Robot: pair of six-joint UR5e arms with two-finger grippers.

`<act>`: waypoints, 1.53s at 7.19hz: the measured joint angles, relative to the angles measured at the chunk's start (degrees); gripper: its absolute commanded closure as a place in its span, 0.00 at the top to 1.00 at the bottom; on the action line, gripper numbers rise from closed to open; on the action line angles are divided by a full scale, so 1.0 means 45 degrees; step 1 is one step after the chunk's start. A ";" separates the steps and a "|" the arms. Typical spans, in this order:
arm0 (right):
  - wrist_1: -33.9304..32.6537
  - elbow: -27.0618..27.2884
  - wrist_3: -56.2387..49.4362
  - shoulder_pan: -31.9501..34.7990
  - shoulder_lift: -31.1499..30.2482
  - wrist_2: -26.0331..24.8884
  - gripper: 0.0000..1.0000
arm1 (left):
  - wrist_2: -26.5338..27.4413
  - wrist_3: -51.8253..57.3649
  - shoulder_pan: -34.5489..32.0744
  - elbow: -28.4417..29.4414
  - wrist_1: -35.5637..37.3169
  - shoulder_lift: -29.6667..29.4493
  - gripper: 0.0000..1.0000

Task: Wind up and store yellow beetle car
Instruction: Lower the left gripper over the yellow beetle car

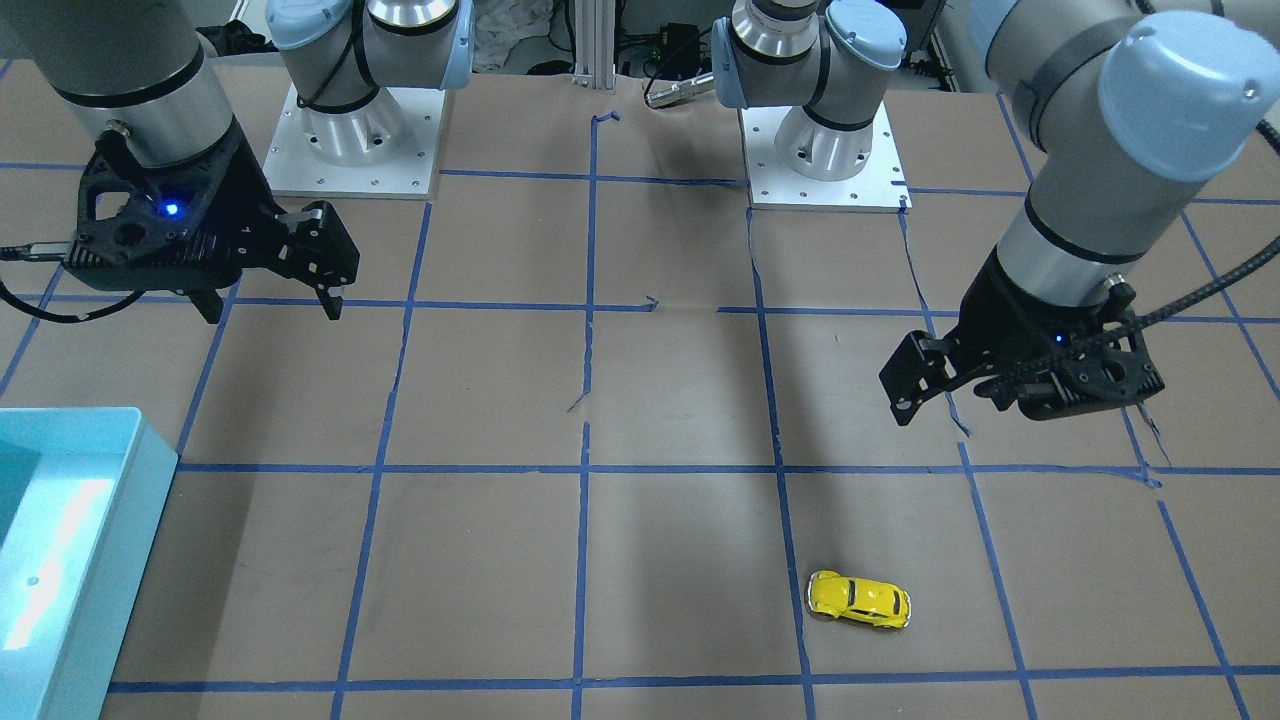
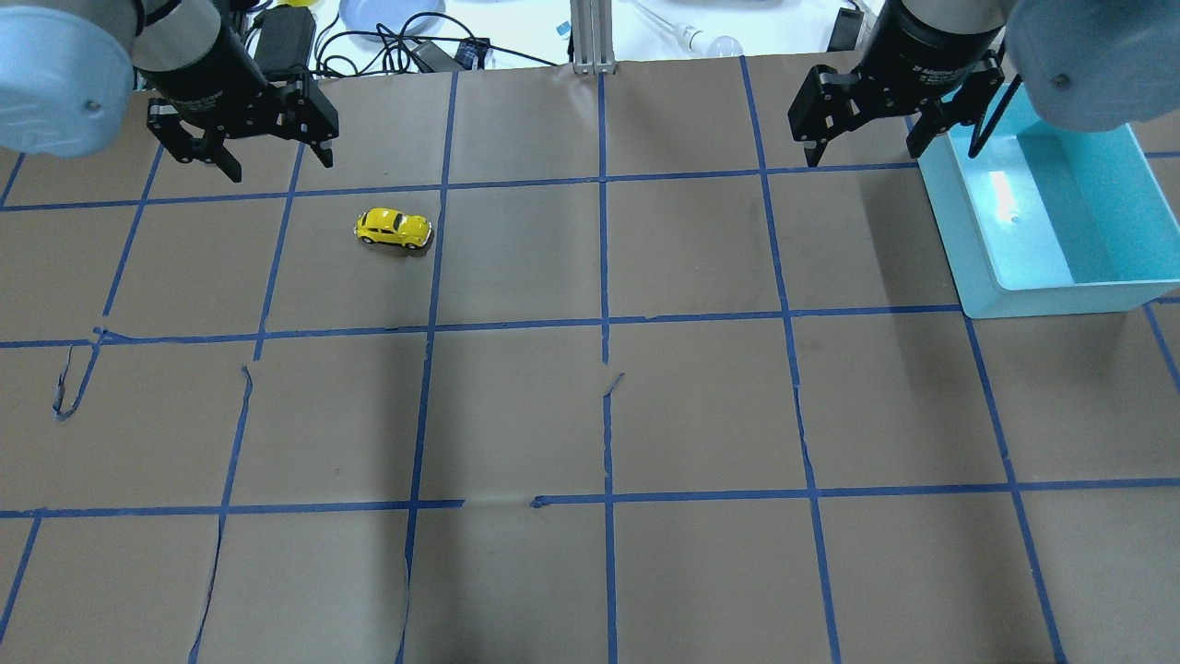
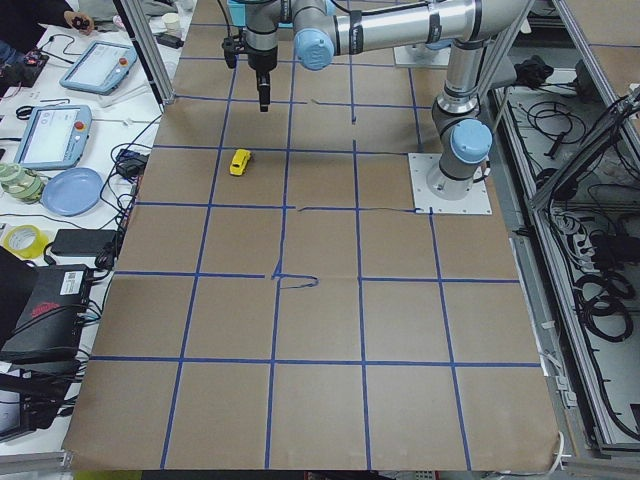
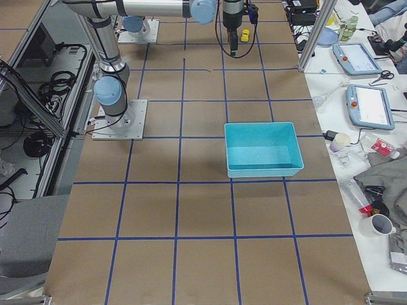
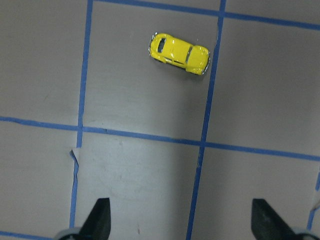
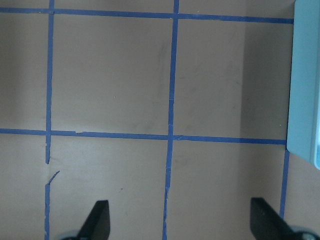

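Even overhead light, sharp frames.
Soft broad shadows streak the surface (image 2: 516, 415); white glare washes out the teal bin (image 2: 1060, 300) floor.

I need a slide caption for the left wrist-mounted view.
Open left pincer above the table; yellow beetle car lies ahead, untouched.

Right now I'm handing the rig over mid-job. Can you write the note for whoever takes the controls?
Left gripper: open, empty, hovering near the yellow beetle car without touching it.
Right gripper: open, empty, beside the teal bin.
Car: on its wheels on the table, on the robot's left side. The bin is on the right, with no car in it.
Done: nothing visible.
Left: grasp the car, wind it up, put it in the bin.
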 measured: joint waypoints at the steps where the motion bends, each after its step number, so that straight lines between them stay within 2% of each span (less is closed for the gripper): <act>1: -0.0009 -0.0004 -0.0004 0.0001 -0.0001 0.0000 1.00 | 0.0007 -0.1742 0.0006 -0.0430 0.1127 -0.0372 1.00; 4: -0.0016 0.0007 -0.0006 -0.0002 -0.0001 0.0000 1.00 | 0.0099 -0.8386 0.0022 -0.0816 0.2260 -0.1618 1.00; 6: -0.0016 -0.0003 0.0004 -0.0002 -0.0001 0.0000 1.00 | 0.0007 -1.1557 0.0021 -0.0693 0.2596 -0.2693 1.00; 8: -0.0016 0.0005 0.0005 0.0002 -0.0001 -0.0012 1.00 | -0.0049 -1.3183 0.0022 -0.0458 0.3822 -0.3713 1.00; 11: -0.0016 0.0007 0.0018 0.0003 0.0000 -0.0002 1.00 | -0.0091 -1.3818 -0.0021 -0.0117 0.4985 -0.4864 1.00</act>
